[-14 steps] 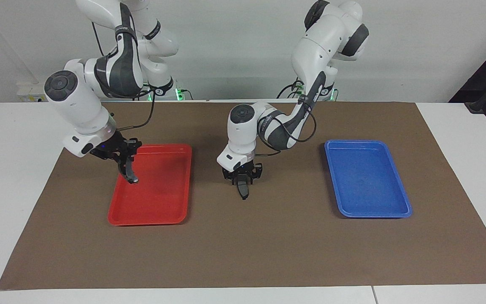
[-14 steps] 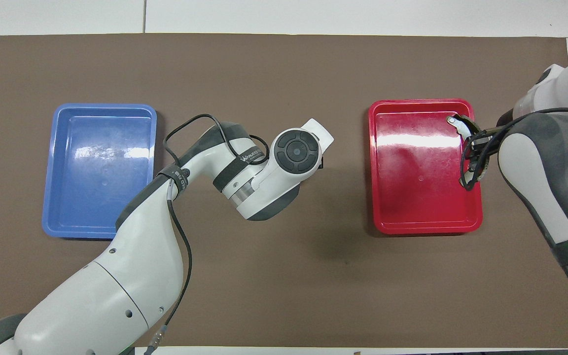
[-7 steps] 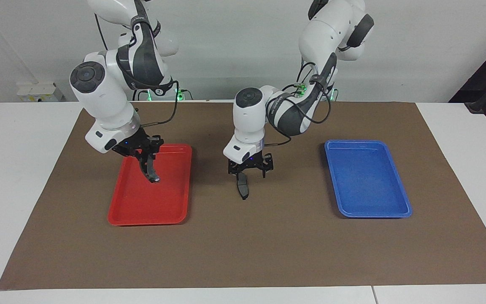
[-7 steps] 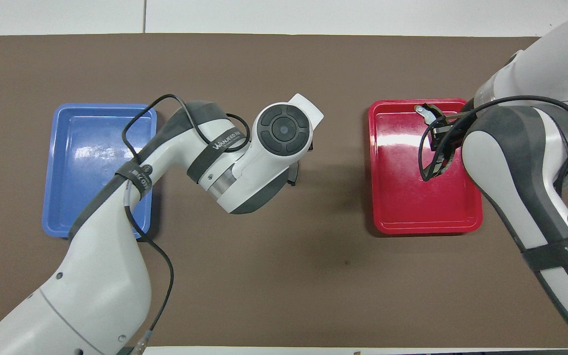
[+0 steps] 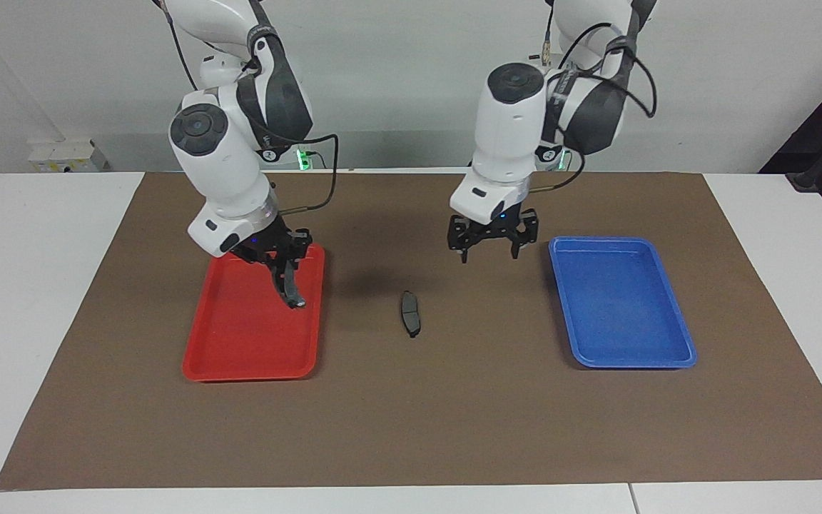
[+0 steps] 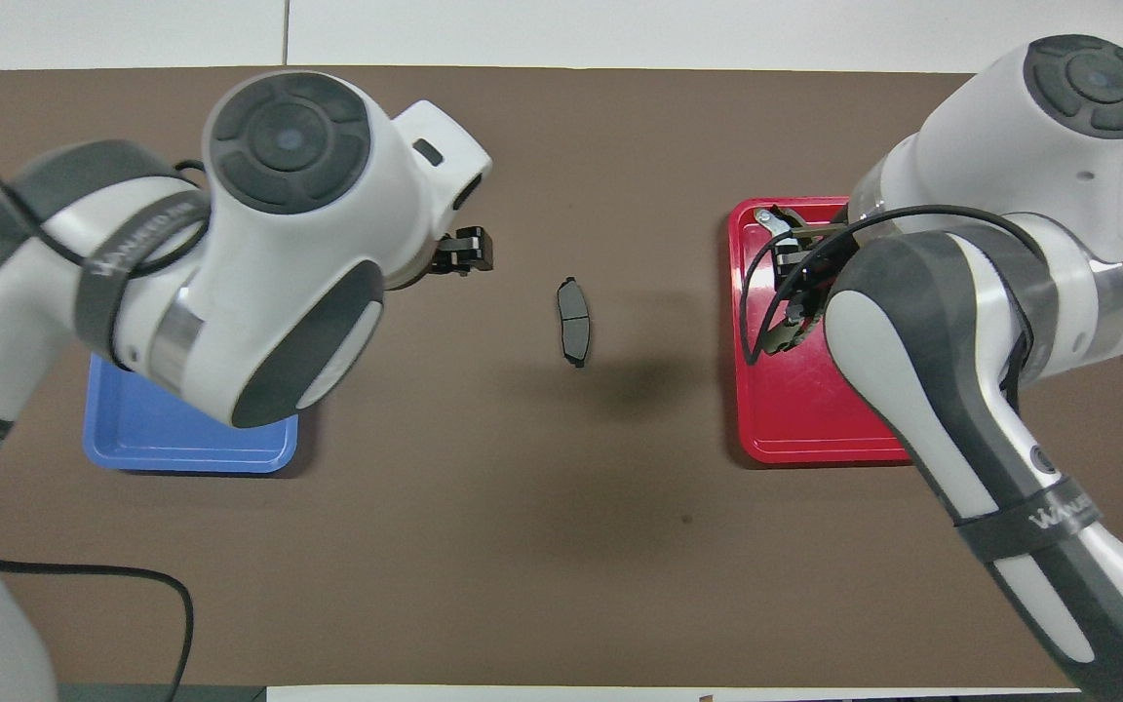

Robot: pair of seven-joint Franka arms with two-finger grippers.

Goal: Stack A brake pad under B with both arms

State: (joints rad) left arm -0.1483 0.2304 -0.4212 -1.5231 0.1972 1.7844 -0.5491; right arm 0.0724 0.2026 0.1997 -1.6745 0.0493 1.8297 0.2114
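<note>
Brown mat (image 5: pixel 454 414): matt, paper- or felt-like, faint creases. Red tray (image 5: pixel 240 357), blue tray (image 5: pixel 632 353): smooth plastic, glossy. A brake pad (image 5: pixel 410 313): dull dark grey, matt, thin groove. B (image 5: pixel 291 289): black with lighter metallic tab. Arm shells: glossy white plastic. Tabletop (image 5: pixel 26 285): smooth white.

The short dark grey pad (image 5: pixel 410 313) lies flat on the brown mat (image 5: pixel 454 400) between the two trays. The curved black pad (image 5: pixel 290 285) hangs upright over the red tray (image 5: pixel 240 357).
</note>
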